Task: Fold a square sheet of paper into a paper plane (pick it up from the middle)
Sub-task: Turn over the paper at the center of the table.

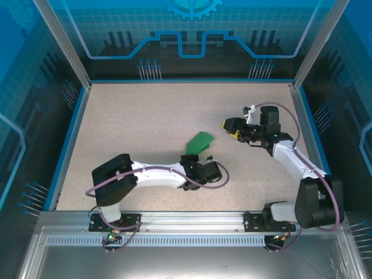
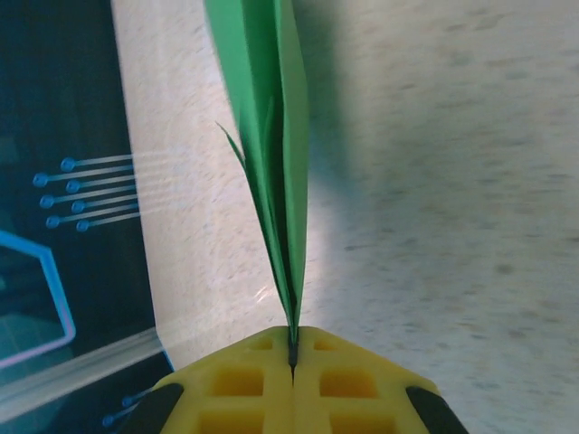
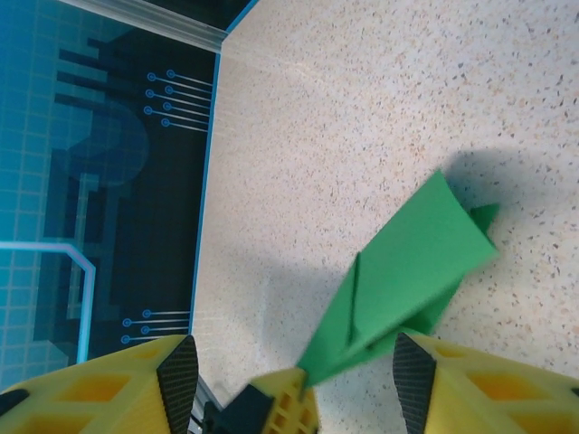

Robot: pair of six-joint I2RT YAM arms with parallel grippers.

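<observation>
Near desk [image 1: 145, 116] centre: paper plane [image 1: 199, 142], folded to a slim green dart, held by its narrow end in the left hand [image 1: 189, 157], which sits at the plane's 7 o'clock. Left wrist view: yellow pads pressed together on the paper's edge, layers fanning apart above the pinch. The plane throws a shadow and looks clear of the desk. Right hand [image 1: 231, 127] at the plane's 2 o'clock, fingers apart, holding nothing, well clear of the paper. Risks, as I judge them: the pinch is small and at one end, so the dart may pivot or slide out. The loose layers may spring open and soften the creases. A right-hand approach could snag a wing.
</observation>
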